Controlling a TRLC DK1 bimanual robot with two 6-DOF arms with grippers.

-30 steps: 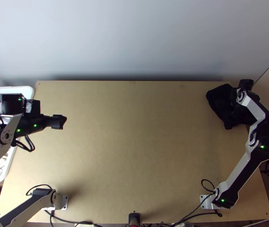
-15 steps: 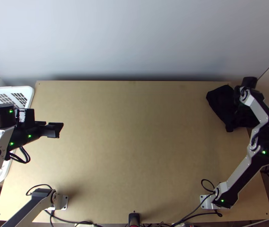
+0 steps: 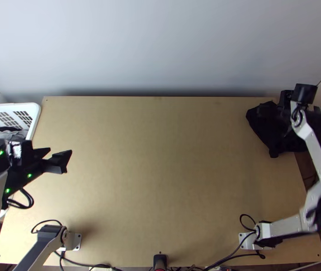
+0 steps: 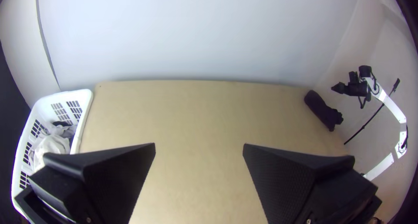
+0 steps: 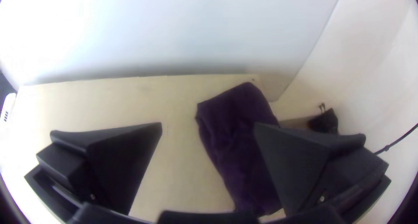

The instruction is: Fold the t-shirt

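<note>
Left hand [image 3: 60,154]: hanging above the left part of the tabletop [image 3: 160,167], its two fingers standing wide apart and gripping nothing.
Right hand [image 3: 276,119]: hanging above the tabletop's far right corner, also opening wide, with nothing caught between its fingers.
Dark t-shirt [image 5: 233,141]: lying below the right hand, apart from it, and well off to the right of the left hand; resting in a compact, longish folded bundle, its count of folds not showing clearly.
White basket [image 3: 35,115]: standing just beside the left hand, on its outer side, along the tabletop's left edge.
Clothes [image 4: 54,144]: lying bunched inside the basket, pale and grey pieces mostly, with something dark among them.
Pale wall [image 3: 160,45]: rising beyond both hands, behind the tabletop's far edge.
</note>
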